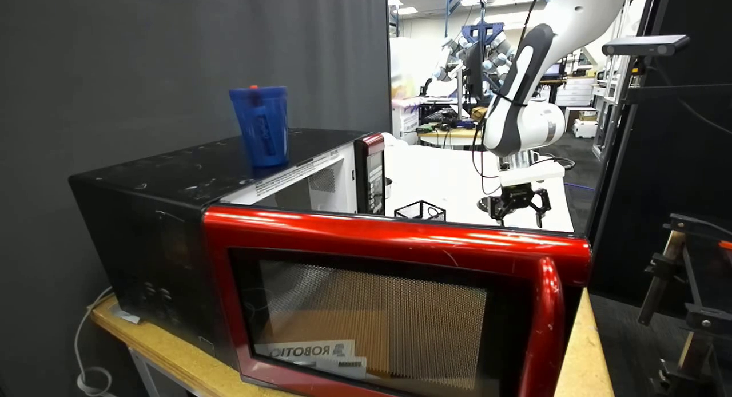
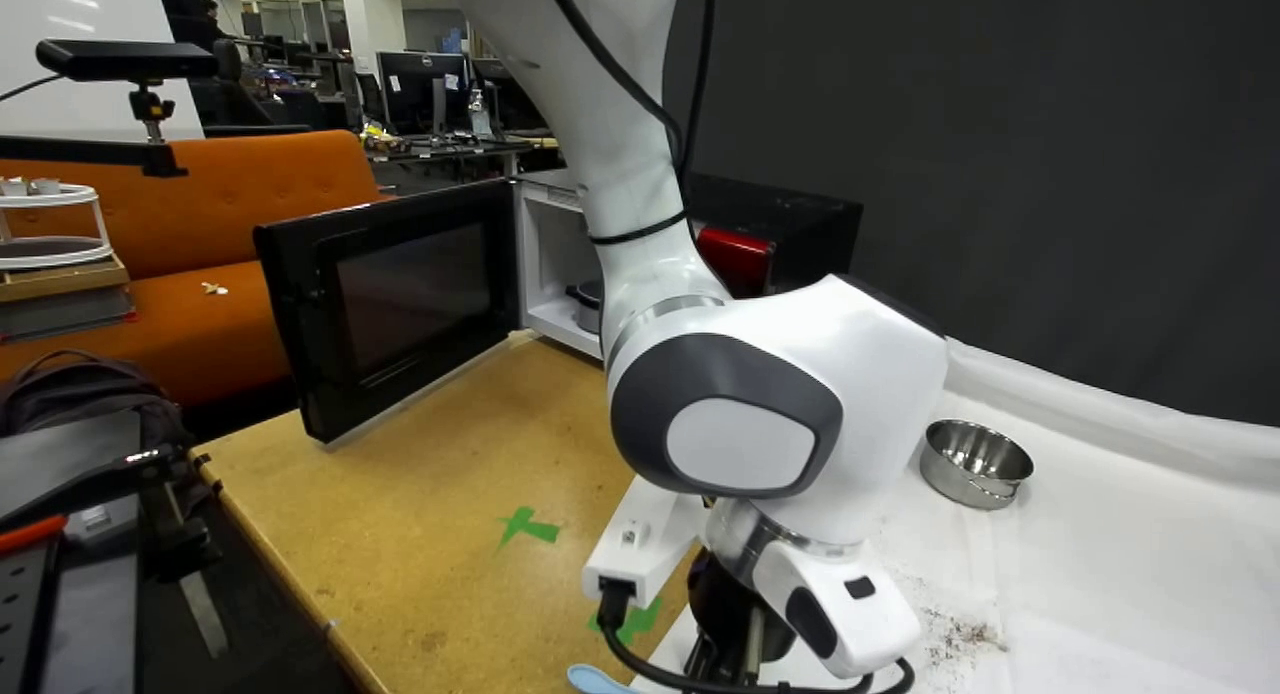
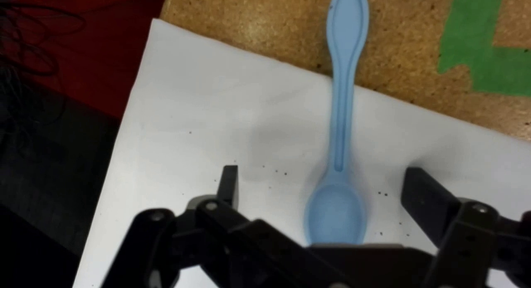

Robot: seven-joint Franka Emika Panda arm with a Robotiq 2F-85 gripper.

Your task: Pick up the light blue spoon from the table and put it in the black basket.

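Observation:
The light blue spoon (image 3: pixel 341 126) lies in the wrist view with its bowl on the white table top (image 3: pixel 178 113) and its handle end over bare wood. Its handle end shows at the bottom of an exterior view (image 2: pixel 596 680). My gripper (image 3: pixel 321 182) is open and empty, pointing down, with one finger on each side of the spoon's neck and bowl, both apart from it. The gripper also shows in an exterior view (image 1: pixel 520 219), low over the table. The black basket (image 1: pixel 421 210) stands on the table behind the microwave door; in the remaining views it is hidden or out of view.
A black and red microwave (image 1: pixel 394 231) stands with its door open across the table's end. A blue cup (image 1: pixel 264 128) is on top of it. A metal bowl (image 2: pixel 975 464) stands on the white top. A dark disc (image 1: pixel 486 203) lies near the gripper.

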